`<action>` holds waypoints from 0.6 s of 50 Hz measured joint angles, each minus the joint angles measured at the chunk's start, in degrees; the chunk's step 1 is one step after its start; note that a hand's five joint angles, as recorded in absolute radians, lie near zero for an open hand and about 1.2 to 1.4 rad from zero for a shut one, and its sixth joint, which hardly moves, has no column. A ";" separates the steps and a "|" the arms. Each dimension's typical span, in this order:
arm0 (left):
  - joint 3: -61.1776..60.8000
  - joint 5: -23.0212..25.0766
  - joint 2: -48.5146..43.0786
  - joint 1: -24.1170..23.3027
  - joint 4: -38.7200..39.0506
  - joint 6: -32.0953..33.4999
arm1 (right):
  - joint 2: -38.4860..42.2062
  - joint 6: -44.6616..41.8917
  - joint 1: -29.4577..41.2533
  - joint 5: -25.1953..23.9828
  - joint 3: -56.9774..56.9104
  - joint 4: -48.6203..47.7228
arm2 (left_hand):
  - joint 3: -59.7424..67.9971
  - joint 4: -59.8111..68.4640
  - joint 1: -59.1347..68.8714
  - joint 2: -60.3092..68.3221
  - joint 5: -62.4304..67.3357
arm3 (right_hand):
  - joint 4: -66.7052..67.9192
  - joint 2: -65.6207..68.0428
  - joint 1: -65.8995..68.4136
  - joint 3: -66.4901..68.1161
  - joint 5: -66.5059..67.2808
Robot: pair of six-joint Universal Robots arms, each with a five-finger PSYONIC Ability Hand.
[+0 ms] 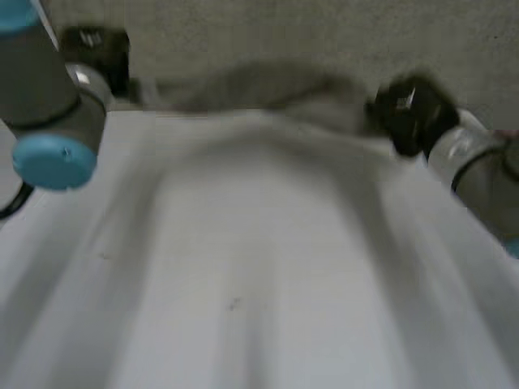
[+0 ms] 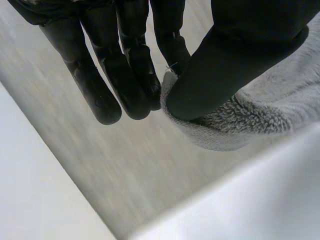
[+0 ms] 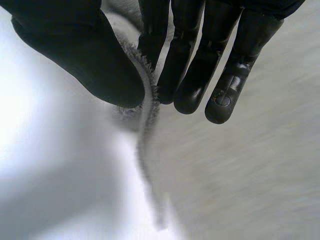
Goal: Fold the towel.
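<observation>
Towel [image 1: 259, 243]: should handle soft, limp, light. Pinched thumb-to-fingers at far hem, seemingly near corners, by left hand [image 2: 240, 55] and right hand [image 3: 75, 55]; sound places to hold.

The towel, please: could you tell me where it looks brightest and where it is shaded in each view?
Head view: the grey terry towel is a dark, blurred band between the left hand and right hand. Left wrist view: its pinched corner is dimmer grey. Right wrist view: grey beside the thumb.

The towel [image 1: 259, 243] spans left hand [image 1: 96, 47] to right hand [image 1: 409, 109].
</observation>
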 measured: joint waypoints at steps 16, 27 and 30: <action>-17.98 0.54 -0.14 0.70 -0.29 -0.02 | 4.59 -11.24 2.79 -0.91 14.13 19.28 | 0.00 0.00 0.00 0.00 0.00 | 0.00 0.00 0.00 0.00 0.00; -21.50 0.44 3.39 1.25 0.27 -0.14 | -0.15 -11.09 4.77 -2.80 23.25 27.57 | 0.00 0.00 -0.08 0.00 0.00 | 0.00 0.00 0.00 0.00 0.03; -21.83 0.43 4.13 1.31 0.31 -0.15 | -1.07 -11.24 6.06 -5.76 24.76 32.34 | 0.00 0.01 -0.08 0.00 0.00 | 0.00 0.00 0.00 0.00 0.05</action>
